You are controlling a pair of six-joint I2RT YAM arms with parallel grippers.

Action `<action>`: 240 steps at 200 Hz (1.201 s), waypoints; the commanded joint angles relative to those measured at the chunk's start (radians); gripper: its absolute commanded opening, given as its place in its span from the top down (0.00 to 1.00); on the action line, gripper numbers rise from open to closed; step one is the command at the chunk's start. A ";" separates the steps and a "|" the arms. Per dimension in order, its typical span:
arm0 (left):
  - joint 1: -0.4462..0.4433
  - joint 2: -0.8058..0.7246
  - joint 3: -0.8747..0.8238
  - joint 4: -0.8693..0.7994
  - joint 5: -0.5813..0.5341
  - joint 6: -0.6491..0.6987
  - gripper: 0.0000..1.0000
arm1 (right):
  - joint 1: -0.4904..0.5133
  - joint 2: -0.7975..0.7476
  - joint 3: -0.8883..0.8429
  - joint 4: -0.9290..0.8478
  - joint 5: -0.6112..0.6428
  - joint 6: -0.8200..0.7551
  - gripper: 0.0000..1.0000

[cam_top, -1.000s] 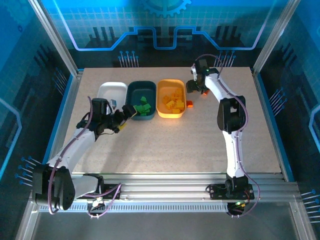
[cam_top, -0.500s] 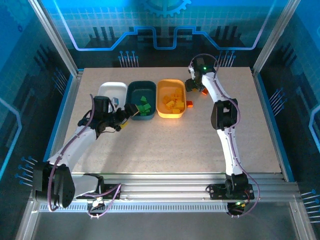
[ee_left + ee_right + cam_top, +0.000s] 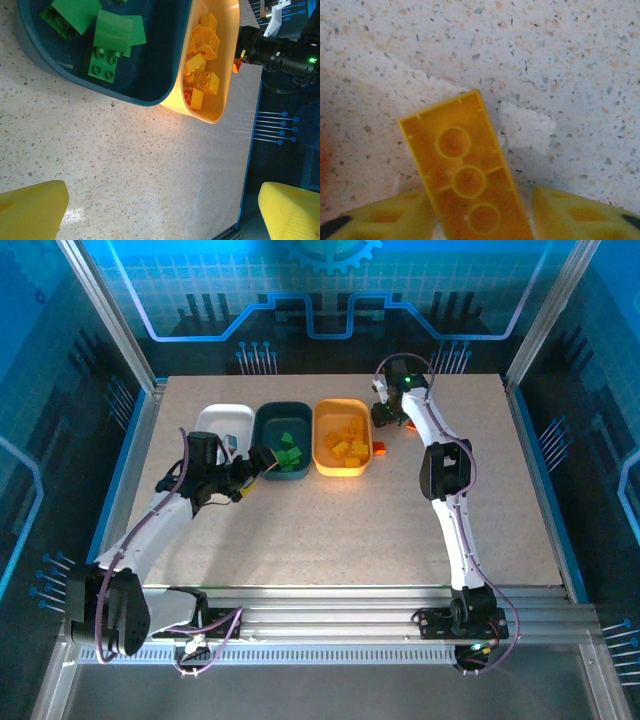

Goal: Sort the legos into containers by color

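Note:
Three tubs stand in a row at the back left: white, dark teal holding green legos, and orange holding yellow-orange legos. A red-orange lego lies on the table against the orange tub's right side. My right gripper is to the right of that tub's far right corner, low over the table. In its wrist view it is closing on a long yellow-orange lego, underside toward the camera. My left gripper hangs open in front of the teal tub, its fingers wide apart.
Another red-orange piece lies by the right arm's wrist. The speckled table stretches bare in front of the tubs and to the right. Metal rails and blue walls frame the table.
My right gripper has shifted down toward the table and a little left, closer to the orange tub's far corner. The left arm has barely moved.

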 commanded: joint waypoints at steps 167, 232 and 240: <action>-0.156 0.079 -0.021 0.106 0.010 -0.003 0.01 | 0.132 -0.590 -0.684 0.288 0.114 0.252 0.72; -0.173 0.062 -0.040 0.117 0.028 0.002 0.01 | 0.289 -0.547 -0.609 0.222 0.086 0.281 0.45; -0.173 0.054 -0.046 0.116 0.028 0.003 0.01 | 0.290 -0.552 -0.598 0.215 0.082 0.289 0.37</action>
